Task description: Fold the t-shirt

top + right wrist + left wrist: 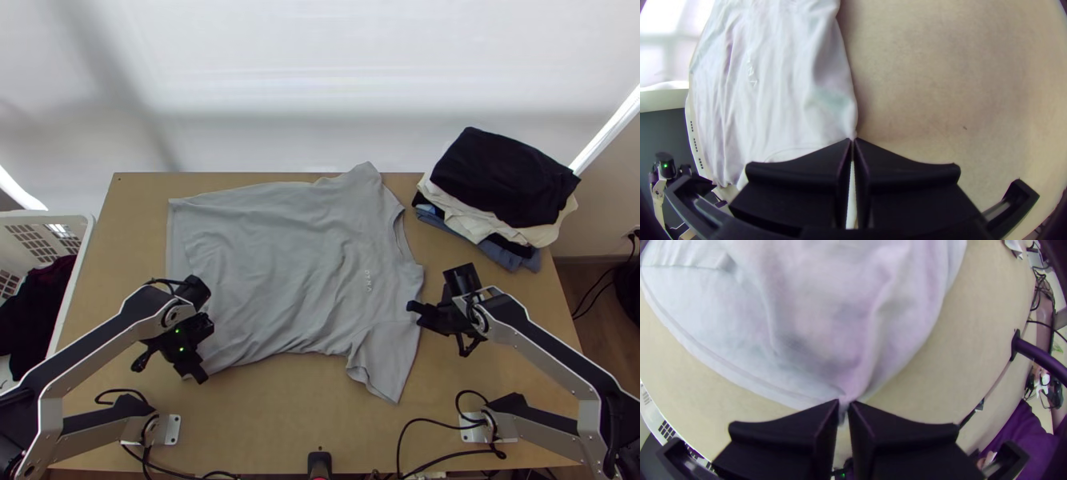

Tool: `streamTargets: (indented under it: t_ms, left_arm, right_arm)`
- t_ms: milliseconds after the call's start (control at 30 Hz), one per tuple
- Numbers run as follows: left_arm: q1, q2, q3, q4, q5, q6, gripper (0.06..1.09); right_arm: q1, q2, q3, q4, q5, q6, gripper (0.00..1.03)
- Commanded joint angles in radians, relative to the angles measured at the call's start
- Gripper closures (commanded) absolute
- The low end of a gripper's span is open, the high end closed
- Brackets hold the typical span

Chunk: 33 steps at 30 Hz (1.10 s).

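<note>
The grey t-shirt [280, 272] lies spread on the table, hem at the left and neckline at the right, with some wrinkles. In the top view my left gripper [198, 374] is at its lower left hem corner. The left wrist view has the gripper [843, 406] shut on a pinch of that corner of the shirt [818, 306]. My right gripper [418, 310] sits at the shirt's right edge, by the shoulder above the near sleeve. In the right wrist view the gripper [852, 144] is shut on the edge of the shirt [782, 98].
A stack of folded clothes [504, 184], black on top, lies at the table's far right corner. At the left, beside the table [264, 424], stands a white basket [86, 232] with dark clothing. Black cables run along the near edge.
</note>
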<state>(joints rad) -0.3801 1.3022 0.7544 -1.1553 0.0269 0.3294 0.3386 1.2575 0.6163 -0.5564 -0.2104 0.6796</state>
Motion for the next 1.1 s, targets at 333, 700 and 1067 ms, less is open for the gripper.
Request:
streamTargets:
  t_ms: [333,700,1067]
  left_arm:
    - [0.371,0.189,0.141,0.157,0.008,0.134,1.04]
    - [0.418,0.183,0.191,0.172,0.057,0.123,0.78]
    - [0.465,0.063,0.217,0.075,0.116,0.149,0.45]
  right_arm:
    - [-0.009,-0.015,0.005,0.01,-0.003,-0.018,1.0]
    - [-0.003,-0.023,-0.009,0.009,-0.003,-0.014,1.0]
    - [0.007,-0.012,-0.01,0.015,0.002,-0.012,1.0]
